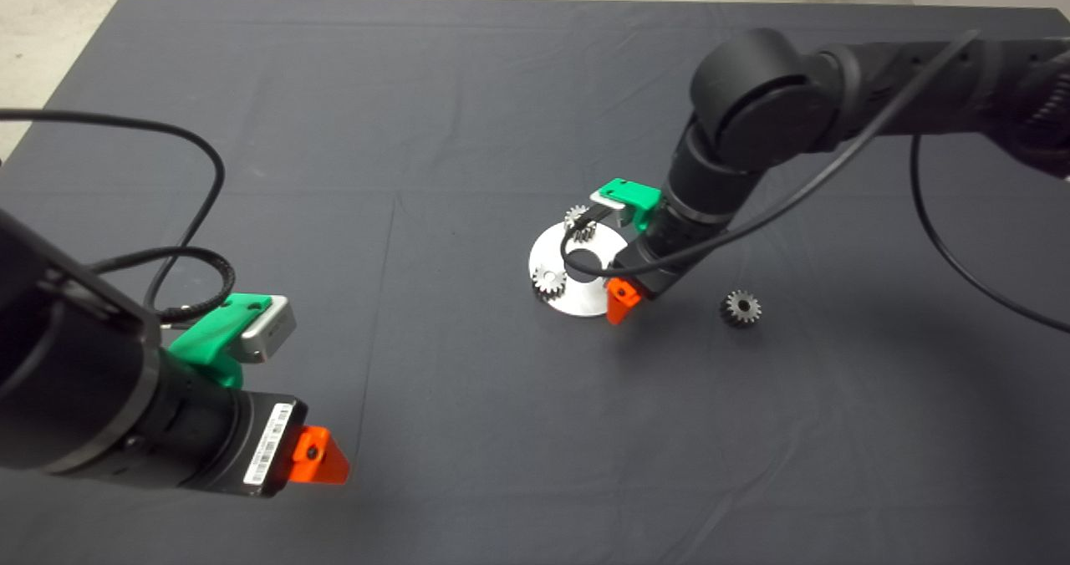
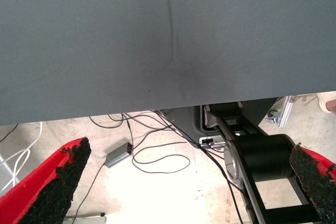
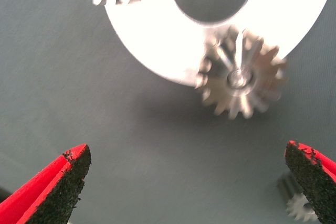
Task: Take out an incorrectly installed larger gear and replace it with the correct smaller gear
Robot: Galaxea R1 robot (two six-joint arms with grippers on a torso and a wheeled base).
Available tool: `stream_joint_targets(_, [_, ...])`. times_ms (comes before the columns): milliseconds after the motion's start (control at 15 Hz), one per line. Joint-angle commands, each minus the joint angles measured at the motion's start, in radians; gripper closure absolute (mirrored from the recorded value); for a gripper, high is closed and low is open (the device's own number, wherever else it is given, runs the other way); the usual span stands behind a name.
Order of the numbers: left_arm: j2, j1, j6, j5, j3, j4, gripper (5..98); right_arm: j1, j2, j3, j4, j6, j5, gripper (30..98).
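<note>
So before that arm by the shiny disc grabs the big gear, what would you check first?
1. Right gripper open: ok, its fingers stand wide apart and hold nothing.
2. Larger gear in sight: ok, on a pin at the rim of the silver disc.
3. Gripper lined up: not ok, the gear lies ahead of the fingers, not between them.
4. Smaller gear ready: ok, loose on the mat, apart from the disc.
5. Left gripper out of the way: ok, at the lower left, open, far from the disc.
</note>
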Motion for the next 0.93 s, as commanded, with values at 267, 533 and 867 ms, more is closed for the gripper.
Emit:
stream_joint_targets(267, [0.000,-0.012,0.000,0.004,0.014,-0.013,5.8,-0.029,0.022,-0.081,-0.161,-0.118,-0.127,30.8])
stream_joint_targets(533, [-0.001,-0.012,0.000,0.004,0.014,-0.013,5.8,-0.055,0.025,-0.085,-0.202,-0.117,-0.127,30.8])
stream_joint_targets(867, [-0.003,-0.012,-0.001,0.004,0.014,-0.013,5.8,-0.069,0.028,-0.134,-0.244,-0.118,-0.125,30.8])
